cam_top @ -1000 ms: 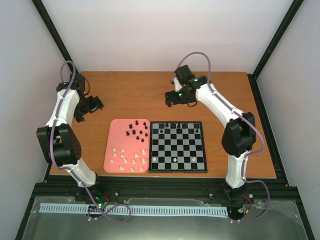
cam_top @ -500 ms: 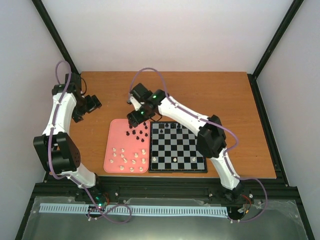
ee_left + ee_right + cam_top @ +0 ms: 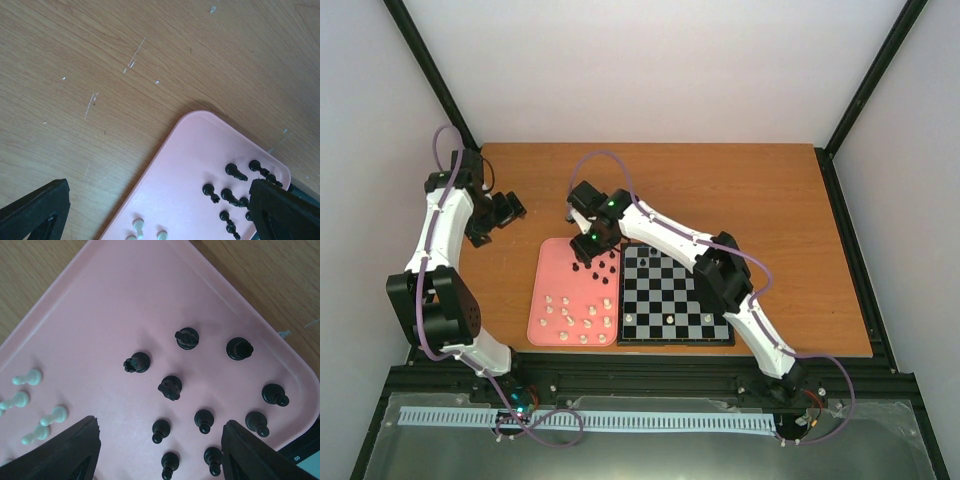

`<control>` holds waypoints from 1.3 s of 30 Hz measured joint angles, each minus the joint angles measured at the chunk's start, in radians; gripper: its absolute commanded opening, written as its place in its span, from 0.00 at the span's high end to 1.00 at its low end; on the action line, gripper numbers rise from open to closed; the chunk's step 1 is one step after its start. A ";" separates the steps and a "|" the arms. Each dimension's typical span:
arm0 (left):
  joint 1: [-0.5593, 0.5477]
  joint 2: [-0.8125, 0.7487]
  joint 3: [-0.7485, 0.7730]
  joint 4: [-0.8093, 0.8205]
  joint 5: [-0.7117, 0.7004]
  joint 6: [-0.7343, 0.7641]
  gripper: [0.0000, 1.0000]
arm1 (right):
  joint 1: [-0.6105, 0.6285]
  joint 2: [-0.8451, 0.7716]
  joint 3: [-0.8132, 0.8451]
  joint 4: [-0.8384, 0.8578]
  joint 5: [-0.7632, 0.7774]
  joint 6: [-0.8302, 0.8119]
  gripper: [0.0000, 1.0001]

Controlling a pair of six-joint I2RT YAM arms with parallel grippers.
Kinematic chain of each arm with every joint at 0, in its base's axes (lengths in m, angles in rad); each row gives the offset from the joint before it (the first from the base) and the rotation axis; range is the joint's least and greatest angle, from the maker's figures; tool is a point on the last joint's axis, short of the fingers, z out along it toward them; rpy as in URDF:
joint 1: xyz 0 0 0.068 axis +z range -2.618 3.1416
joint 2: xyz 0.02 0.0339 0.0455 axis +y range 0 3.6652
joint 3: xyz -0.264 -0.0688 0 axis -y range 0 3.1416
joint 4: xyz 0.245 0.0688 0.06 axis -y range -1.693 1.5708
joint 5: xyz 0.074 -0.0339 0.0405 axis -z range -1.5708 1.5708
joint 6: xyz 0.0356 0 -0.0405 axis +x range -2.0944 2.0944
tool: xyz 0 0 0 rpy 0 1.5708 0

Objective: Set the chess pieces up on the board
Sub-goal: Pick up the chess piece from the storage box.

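Finding the black chess pieces (image 3: 170,387) clustered in the pink tray's (image 3: 100,315) far corner, just beside the board (image 3: 675,295). Now hovering over them with the right claw (image 3: 161,445), having swung in across the desk (image 3: 100,75), jaws apart, gripping nothing: lining up a pick. Keeping the left claw (image 3: 160,210) wide open, empty.

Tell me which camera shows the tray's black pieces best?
Right wrist view: the black pieces are close and separate. Left wrist view shows several, small, at its edge; top view shows only specks.
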 measured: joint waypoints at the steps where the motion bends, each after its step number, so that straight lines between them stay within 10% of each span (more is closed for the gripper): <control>1: 0.000 0.000 -0.002 0.001 0.004 0.000 0.00 | 0.000 0.005 0.004 -0.003 0.003 -0.002 0.36; 39: 0.000 0.019 -0.010 0.021 0.066 0.000 0.00 | 0.007 0.184 0.156 -0.085 0.004 -0.023 0.61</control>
